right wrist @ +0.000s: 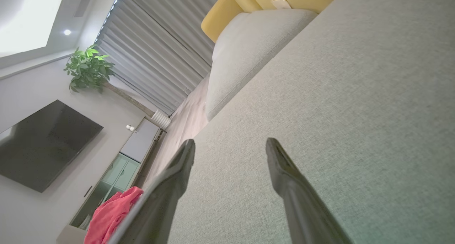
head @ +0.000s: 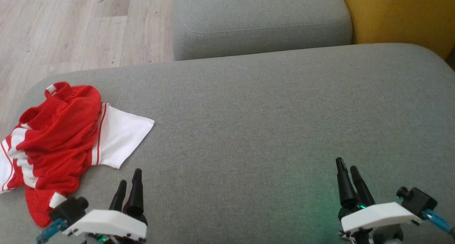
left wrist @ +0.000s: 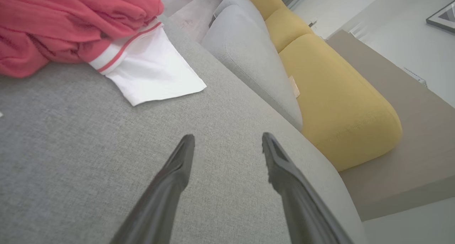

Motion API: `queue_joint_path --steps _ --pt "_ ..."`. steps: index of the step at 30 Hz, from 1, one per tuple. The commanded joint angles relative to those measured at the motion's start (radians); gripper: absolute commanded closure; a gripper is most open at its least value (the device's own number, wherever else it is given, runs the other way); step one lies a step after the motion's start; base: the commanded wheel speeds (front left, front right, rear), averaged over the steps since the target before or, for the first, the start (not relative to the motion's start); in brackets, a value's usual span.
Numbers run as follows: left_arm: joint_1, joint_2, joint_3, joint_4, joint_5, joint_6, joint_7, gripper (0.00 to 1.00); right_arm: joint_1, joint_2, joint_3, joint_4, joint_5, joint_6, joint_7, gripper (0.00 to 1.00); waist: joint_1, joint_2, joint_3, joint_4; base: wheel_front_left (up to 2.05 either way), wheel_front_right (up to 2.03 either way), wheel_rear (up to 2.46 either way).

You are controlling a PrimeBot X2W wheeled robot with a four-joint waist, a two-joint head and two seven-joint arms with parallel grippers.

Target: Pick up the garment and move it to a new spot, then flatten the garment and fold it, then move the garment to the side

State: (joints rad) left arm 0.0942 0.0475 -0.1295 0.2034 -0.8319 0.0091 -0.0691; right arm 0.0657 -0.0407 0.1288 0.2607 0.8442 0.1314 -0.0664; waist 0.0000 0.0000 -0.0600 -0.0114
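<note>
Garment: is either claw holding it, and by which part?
Nothing is held. The left claw and right claw stand open over the grey cushion; the garment lies crumpled, clear of both.

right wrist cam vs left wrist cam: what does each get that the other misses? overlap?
Right wrist view, not left wrist: the wall TV, potted plant, blinds and pale green cabinet.
Left wrist view, not right wrist: the white sleeve lying flat on the seat, and a framed picture.
Both: the crumpled red garment, grey sofa seat, grey cushion, yellow cushion. Each also has its own arm's fingers, spread and empty: left gripper, right gripper.
</note>
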Motion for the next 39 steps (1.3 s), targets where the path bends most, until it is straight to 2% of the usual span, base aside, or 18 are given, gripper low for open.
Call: queue_joint_path --steps 1,11,28,39 --pt "-0.032 0.014 0.005 -0.043 0.036 0.003 -0.015 0.00 -0.047 -0.011 0.024 -0.043 -0.034 0.000 -0.016 0.00 0.0000 0.0000 -0.002 0.000 0.00 0.00 0.00" --pt "-0.031 0.015 -0.018 -0.080 0.175 0.029 -0.047 0.00 -0.050 -0.011 0.066 -0.052 -0.171 0.000 -0.049 0.00 0.0000 0.0000 -0.013 -0.002 0.00 0.00 0.00" --pt "-0.018 0.023 -0.043 -0.125 0.375 0.040 -0.094 0.00 -0.063 -0.009 0.098 -0.055 -0.377 -0.001 -0.096 0.00 0.0000 0.0000 -0.030 -0.004 0.00 0.00 0.00" --pt "0.003 0.022 -0.046 -0.129 0.503 0.044 -0.126 0.00 -0.065 -0.008 0.079 -0.055 -0.510 -0.001 -0.128 0.00 0.0000 0.0000 -0.046 -0.005 0.00 0.00 0.00"
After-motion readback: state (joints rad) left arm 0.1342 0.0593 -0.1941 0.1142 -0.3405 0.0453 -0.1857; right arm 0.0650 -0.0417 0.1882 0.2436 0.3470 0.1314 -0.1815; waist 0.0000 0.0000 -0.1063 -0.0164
